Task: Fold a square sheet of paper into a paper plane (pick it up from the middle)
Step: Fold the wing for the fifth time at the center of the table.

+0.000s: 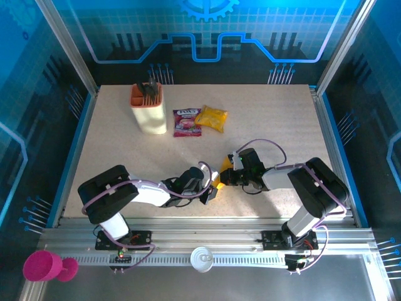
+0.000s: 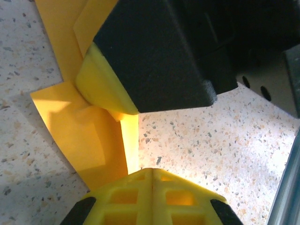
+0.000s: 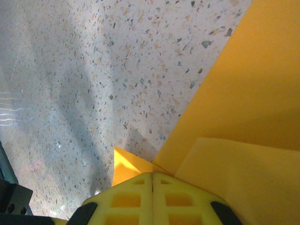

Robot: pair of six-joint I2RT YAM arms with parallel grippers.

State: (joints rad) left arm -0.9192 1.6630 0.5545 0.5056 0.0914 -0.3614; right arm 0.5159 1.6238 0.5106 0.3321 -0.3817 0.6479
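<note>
Left wrist view puts the left gripper [image 2: 152, 176] with its jaws pressed together, a folded strip of the sheet of paper [image 2: 89, 136] running into their seam, so they appear to pinch it. The right gripper [image 3: 152, 180] is likewise closed, with an orange flap emerging at its tips and the broad sheet rising beside it, off the surface [image 1: 282, 125]. From above, the two meet tip to tip near the front edge with the paper caught between them. The fold looks partly made and uneven. To do it well, one side should hold firm while the other draws the flap over gently, edges matched before any crease is pressed, since thin paper tears or skews easily. A cream holder [image 1: 148, 110] and two snack packets [image 1: 199, 120] sit well apart behind.
</note>
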